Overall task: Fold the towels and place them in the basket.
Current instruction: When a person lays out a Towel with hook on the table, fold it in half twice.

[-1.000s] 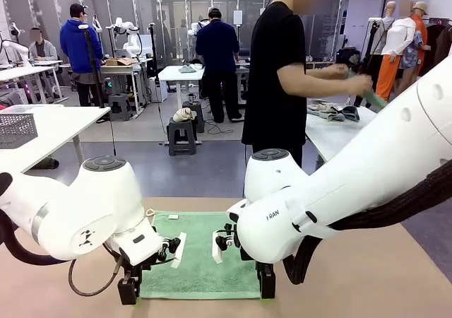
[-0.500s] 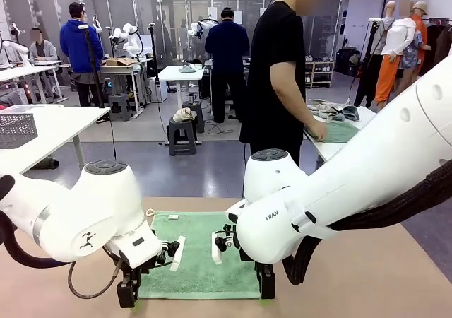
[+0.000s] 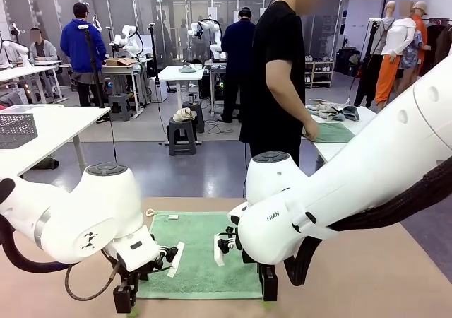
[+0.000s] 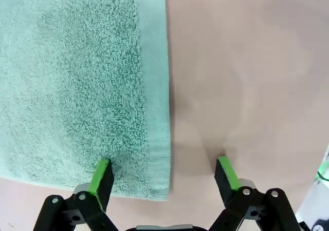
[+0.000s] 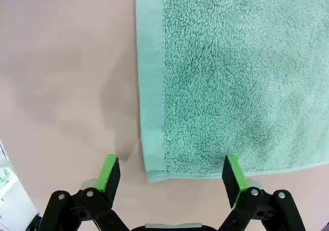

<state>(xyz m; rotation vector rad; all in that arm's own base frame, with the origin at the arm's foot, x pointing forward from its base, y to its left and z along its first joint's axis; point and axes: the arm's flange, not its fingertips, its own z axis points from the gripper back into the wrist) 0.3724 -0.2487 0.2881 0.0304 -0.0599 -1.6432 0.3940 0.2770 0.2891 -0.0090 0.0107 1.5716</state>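
Note:
A mid-green towel (image 3: 198, 251) lies flat on the tan table, its small loop tag (image 3: 150, 212) at the far left corner. My left gripper (image 3: 123, 298) hangs open over the towel's near left corner. In the left wrist view, the left gripper (image 4: 164, 173) straddles that corner (image 4: 157, 190), one pad (image 4: 103, 173) over the terry and the other over bare table. My right gripper (image 3: 268, 284) is open at the near right corner. In the right wrist view, the right gripper (image 5: 170, 173) straddles the corner (image 5: 151, 174) in the same way. The basket is on the white table at the far left.
The person (image 3: 279, 78) stands at the far side, turned to a white side table (image 3: 332, 148) at the right, one hand on a green cloth (image 3: 339, 132) beside a heap of grey cloths (image 3: 332, 111). A grey mesh container (image 3: 15, 129) sits on a white table at the far left.
Both grippers have sunk a little toward the towel's near corners. The person has laid the green cloth down on the side table and turned that way.

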